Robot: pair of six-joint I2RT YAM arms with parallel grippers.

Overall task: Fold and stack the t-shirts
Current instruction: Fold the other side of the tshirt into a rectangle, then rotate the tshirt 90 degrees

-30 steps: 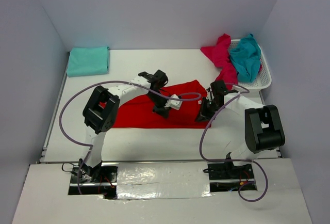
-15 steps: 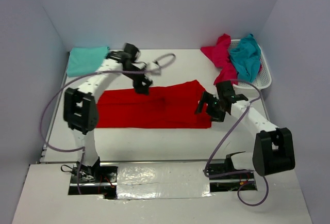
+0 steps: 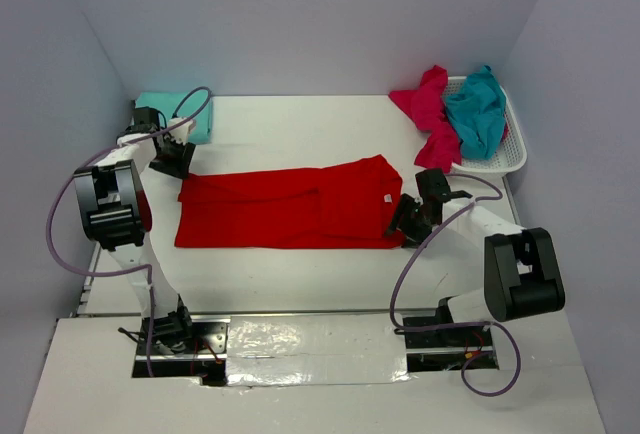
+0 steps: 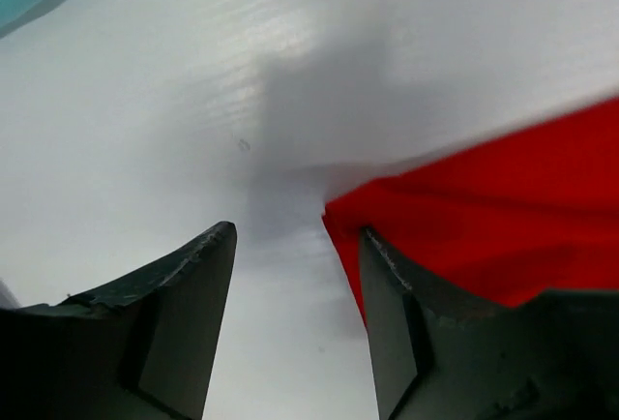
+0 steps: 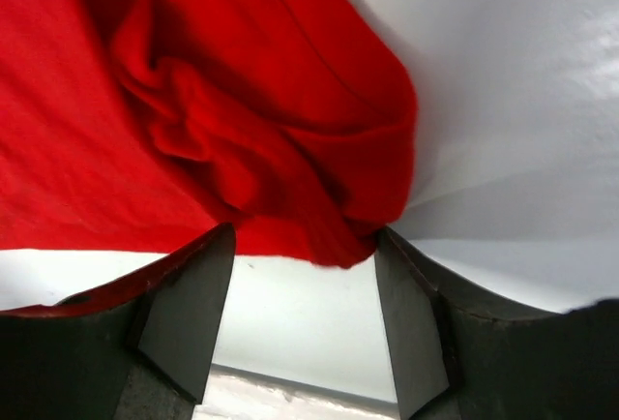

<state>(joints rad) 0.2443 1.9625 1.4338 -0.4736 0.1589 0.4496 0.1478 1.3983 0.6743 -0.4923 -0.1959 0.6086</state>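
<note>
Left gripper [image 3: 181, 164] now farther left, at corner of red t-shirt [image 3: 290, 209].

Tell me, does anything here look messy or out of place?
The magenta shirt spills over the white basket's rim onto the table. The red shirt's right end, by the right gripper, lies bunched.

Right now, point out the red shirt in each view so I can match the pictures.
Top view: the red shirt lies laid out across the middle of the picture.
Left wrist: only its corner shows, at the lower right.
Right wrist: its bunched edge fills the upper left.
Shared landmark: the white table lies under it in all three.
</note>
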